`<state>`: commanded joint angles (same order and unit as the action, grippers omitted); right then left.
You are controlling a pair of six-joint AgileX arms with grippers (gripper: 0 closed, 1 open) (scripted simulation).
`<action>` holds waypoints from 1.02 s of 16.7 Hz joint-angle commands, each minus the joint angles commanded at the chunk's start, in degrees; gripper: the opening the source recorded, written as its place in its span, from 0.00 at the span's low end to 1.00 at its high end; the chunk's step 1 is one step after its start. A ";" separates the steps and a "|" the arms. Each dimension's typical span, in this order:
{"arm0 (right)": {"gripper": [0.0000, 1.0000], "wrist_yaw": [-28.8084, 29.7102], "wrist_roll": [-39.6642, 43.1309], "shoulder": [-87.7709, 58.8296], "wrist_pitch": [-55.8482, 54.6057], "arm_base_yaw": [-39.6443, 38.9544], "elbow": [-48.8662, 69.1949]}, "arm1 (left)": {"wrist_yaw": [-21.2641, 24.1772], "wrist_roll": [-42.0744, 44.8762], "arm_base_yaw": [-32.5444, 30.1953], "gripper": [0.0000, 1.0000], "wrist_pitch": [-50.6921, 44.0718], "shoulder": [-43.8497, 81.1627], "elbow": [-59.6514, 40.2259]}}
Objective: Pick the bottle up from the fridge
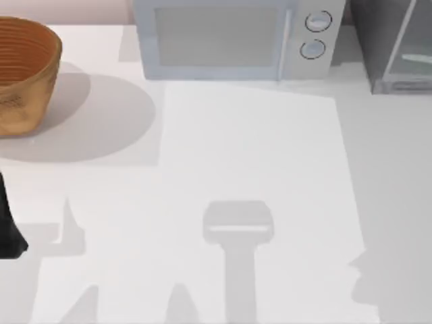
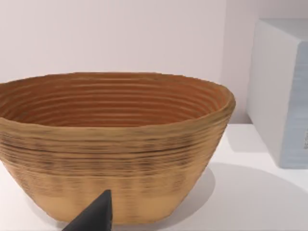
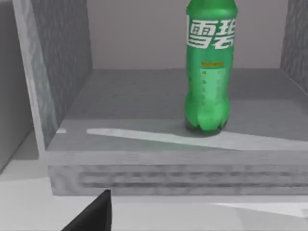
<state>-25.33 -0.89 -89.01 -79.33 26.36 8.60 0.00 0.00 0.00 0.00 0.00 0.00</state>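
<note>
Bottle (image 3: 208, 72) stood upright on the fridge (image 3: 144, 139) floor, inside the open cabinet at the table's far right corner, its long axis vertical. It lay straight ahead of the right gripper (image 3: 91, 214), set back past the front sill, so the right arm was nearer. Whether that gripper's fingers were apart could not be told.

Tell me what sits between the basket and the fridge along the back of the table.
The white microwave stands between the basket and the fridge, as the top view shows.
</note>
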 joint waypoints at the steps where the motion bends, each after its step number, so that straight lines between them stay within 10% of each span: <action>1: 1.00 -1.01 -0.05 -3.52 -3.32 1.04 0.45 | 0.00 0.00 0.00 1.00 0.00 0.00 0.00; 17: 1.00 -0.71 0.50 -19.04 -8.46 1.00 11.31 | 0.00 0.00 0.00 1.00 0.00 0.00 0.00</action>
<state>-26.04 -0.38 -108.05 -87.79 27.36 19.91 0.00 0.00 0.00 0.00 0.00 0.00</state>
